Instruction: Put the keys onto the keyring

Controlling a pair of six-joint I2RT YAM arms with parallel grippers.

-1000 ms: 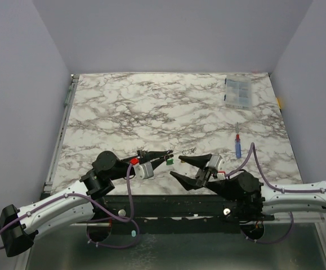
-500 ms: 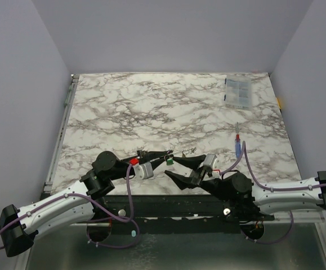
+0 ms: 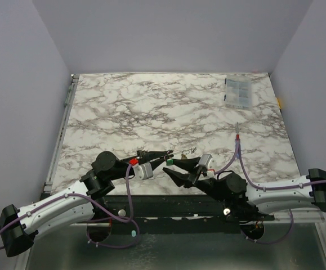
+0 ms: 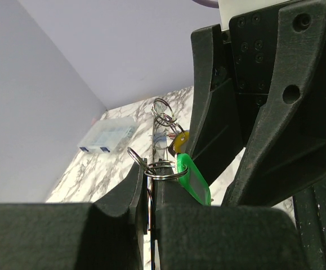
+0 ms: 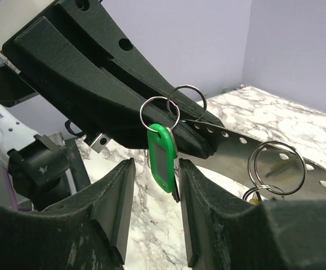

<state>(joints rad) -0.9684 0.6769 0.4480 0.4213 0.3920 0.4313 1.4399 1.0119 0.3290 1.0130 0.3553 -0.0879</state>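
Note:
My left gripper (image 3: 164,155) is shut on the keyring, a thin grey band with punched holes (image 5: 264,149) that it holds level above the table's near edge. Small wire rings hang on the band. One carries the green key (image 5: 161,157), also seen in the left wrist view (image 4: 194,181) and from above (image 3: 169,162). Further along, more rings carry the pale yellow key (image 4: 179,142). My right gripper (image 5: 154,169) is open, one finger on each side of the hanging green key, which lies against the right-hand one. From above it (image 3: 172,168) sits right beside the left fingertips.
A clear rectangular plastic box (image 3: 239,93) lies at the far right of the marble table (image 3: 151,112). A blue stick with a red tip (image 3: 237,145) lies right of centre, partly behind the right arm's purple cable. A metal rail runs along the table's left edge.
My right gripper has moved left, from close by to around the green key. My left gripper and the keyring have stayed put.

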